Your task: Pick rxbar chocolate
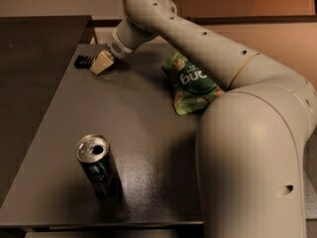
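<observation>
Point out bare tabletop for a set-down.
Bare: the table middle, between can, green pouch and pincer; also the left strip beyond the can. Crowded: far-left corner, where the pincer sits by the rxbar chocolate.
</observation>
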`<state>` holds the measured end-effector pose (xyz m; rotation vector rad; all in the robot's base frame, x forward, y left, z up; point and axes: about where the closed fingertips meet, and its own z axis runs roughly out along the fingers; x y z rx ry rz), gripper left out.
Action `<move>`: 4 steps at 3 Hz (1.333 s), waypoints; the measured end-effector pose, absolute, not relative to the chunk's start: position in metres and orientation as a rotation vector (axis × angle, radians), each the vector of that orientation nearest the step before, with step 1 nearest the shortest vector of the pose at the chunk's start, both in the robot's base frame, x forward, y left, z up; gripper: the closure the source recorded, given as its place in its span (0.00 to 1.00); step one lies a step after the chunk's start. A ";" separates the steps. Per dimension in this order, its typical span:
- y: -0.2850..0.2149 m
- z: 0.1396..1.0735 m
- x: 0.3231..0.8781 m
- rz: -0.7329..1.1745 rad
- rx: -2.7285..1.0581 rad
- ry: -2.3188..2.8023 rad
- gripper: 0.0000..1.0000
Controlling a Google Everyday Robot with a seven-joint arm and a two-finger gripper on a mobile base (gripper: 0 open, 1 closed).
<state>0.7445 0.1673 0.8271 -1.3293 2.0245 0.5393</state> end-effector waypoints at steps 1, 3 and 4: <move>0.167 0.829 0.744 0.542 -1.331 2.022 0.87; 0.167 0.830 0.744 0.542 -1.331 2.022 1.00; 0.167 0.830 0.744 0.542 -1.331 2.022 1.00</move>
